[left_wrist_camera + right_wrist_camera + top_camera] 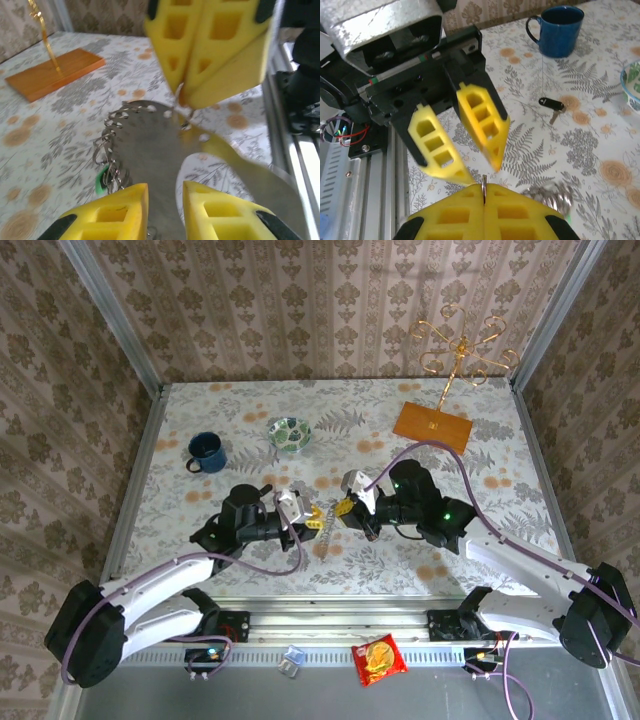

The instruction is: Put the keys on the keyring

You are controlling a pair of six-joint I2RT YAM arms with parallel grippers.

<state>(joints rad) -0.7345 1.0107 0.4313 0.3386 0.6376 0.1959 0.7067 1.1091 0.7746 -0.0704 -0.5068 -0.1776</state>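
Grey metal keyring [150, 145] is held off the table, above its middle and toward the near edge. The right gripper [484, 186] pinches it edge-on, fingers pressed together on the band. The left gripper [165, 186] is just short of the band with its fingers apart. The green key [102, 181] hangs among the links; the dark key [551, 104] lies on the table, toward the mug [560, 30]. Recommendation: the left should close squarely on the band, without twisting it.

bright, even light with faint shadows; motion blur and soft near focus in wrist views
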